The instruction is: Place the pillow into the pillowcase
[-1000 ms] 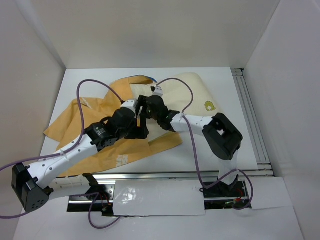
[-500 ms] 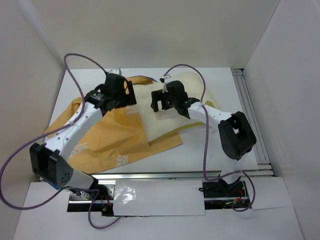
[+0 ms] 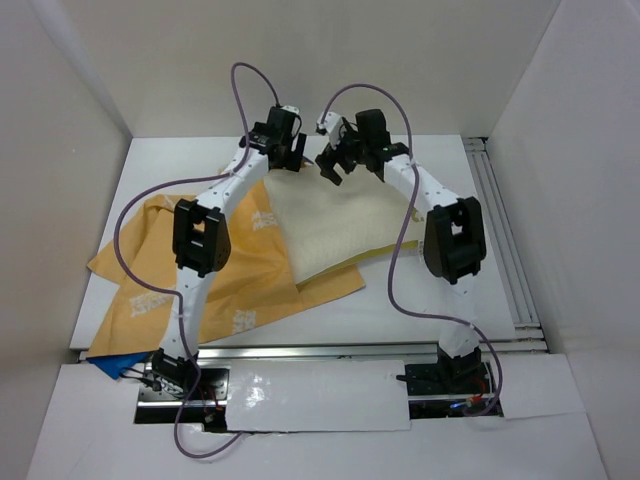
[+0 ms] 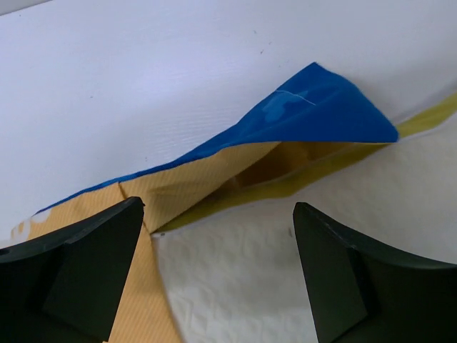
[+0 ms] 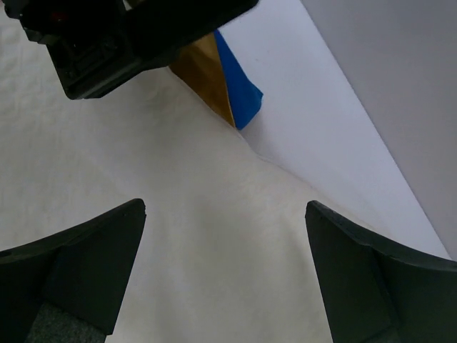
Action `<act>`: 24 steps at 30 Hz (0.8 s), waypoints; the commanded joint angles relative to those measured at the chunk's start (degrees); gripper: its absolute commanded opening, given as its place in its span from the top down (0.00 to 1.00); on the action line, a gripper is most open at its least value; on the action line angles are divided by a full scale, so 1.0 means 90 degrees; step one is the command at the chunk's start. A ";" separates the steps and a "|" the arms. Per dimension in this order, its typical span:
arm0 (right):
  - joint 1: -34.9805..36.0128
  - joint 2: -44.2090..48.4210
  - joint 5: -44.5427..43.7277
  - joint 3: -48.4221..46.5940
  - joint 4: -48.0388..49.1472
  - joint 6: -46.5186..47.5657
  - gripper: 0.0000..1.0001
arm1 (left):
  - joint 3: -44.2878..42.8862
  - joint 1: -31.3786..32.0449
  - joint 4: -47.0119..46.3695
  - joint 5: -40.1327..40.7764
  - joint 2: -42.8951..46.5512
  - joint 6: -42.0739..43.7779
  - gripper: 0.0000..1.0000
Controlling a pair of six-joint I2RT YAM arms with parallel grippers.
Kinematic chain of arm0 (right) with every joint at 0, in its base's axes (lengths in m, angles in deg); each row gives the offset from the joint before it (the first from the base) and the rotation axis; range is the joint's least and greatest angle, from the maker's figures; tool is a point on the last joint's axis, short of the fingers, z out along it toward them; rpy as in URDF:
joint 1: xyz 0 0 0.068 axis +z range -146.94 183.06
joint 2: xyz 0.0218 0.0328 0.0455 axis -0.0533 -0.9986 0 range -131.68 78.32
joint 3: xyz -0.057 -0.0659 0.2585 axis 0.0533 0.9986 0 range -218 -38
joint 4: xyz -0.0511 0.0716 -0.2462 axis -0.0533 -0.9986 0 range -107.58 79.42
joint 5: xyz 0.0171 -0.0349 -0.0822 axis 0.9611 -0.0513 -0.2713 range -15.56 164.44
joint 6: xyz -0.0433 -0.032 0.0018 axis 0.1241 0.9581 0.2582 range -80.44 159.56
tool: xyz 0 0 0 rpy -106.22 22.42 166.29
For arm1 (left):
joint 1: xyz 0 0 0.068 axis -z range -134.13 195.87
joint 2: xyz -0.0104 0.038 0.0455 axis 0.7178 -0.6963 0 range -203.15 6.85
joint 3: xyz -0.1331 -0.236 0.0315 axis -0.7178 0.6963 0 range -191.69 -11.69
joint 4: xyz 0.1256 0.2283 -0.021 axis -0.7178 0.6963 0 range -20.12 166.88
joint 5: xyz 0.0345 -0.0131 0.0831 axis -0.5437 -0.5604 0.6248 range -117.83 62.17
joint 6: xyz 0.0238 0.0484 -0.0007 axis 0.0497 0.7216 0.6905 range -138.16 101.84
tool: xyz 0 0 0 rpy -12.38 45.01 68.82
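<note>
The cream quilted pillow [image 3: 330, 225] lies at mid table, its near and left parts over the orange pillowcase [image 3: 200, 270]. My left gripper [image 3: 283, 152] is open and empty at the pillow's far left corner. In the left wrist view it [image 4: 218, 275] hovers over the pillow [image 4: 285, 286], where the pillowcase edge [image 4: 186, 186] folds up and shows its blue face [image 4: 314, 107]. My right gripper [image 3: 333, 165] is open and empty over the pillow's far edge. In the right wrist view it [image 5: 225, 279] hangs above the pillow [image 5: 214, 236]. The yellow mark is partly in view.
White walls enclose the white table [image 3: 440, 290] on three sides. A metal rail [image 3: 505, 250] runs along the right side. A blue corner of the pillowcase [image 3: 110, 365] hangs over the near left edge. The left gripper's body [image 5: 107, 43] shows in the right wrist view.
Both arms have stretched from the middle of the table out to the far edge of the pillow and now stand close together, both open.
</note>
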 commanded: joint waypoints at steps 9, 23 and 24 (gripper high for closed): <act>0.0058 -0.1828 0.1013 -0.1867 -0.1725 0.1126 0.00 | -0.0286 -0.0030 -0.1855 0.0411 -0.0224 0.1528 0.01; 0.0058 -0.2063 0.0800 -0.1370 -0.1716 0.0589 0.12 | -0.0383 -0.0323 -0.1593 -0.1718 -0.1054 0.1969 0.01; 0.0058 -0.2121 0.0799 -0.1438 -0.1716 0.0493 0.14 | -0.0296 -0.0391 -0.1592 -0.1991 -0.0986 0.1882 0.01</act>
